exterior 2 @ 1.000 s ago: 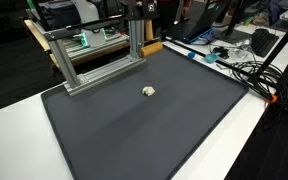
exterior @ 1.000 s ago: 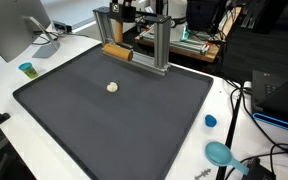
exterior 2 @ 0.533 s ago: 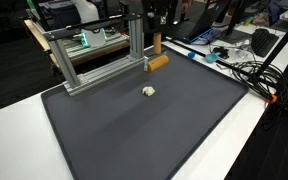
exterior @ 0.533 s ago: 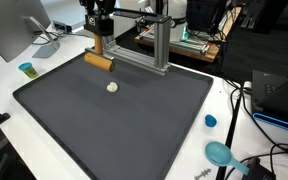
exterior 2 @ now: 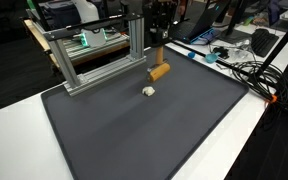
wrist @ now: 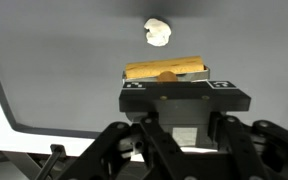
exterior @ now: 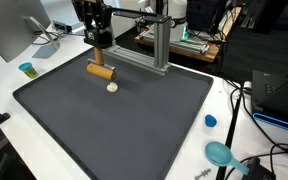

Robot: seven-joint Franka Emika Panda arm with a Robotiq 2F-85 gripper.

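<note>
- Dark mat (exterior: pixel 124 125) fills the frame's middle, with a white lump (exterior: pixel 112 87) on it.
- Gripper (exterior: pixel 95 32) jaws are clamped on the upright handle of a wooden tool, which hangs near the lump.

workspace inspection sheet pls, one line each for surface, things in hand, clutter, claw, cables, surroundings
surface: dark mat lying on a white table.
job's things: tan cylinder held crosswise over the mat; small white lump lies on the mat close by, apart from it.
clutter: small blue cup, blue cap and teal round piece, all off the mat.
grippers: claw pointing down, shut on the tan cylinder's upright handle.
cables: bundle of cables along the table's edge.
surroundings: metal frame at the mat's far edge; monitor at a corner.
</note>
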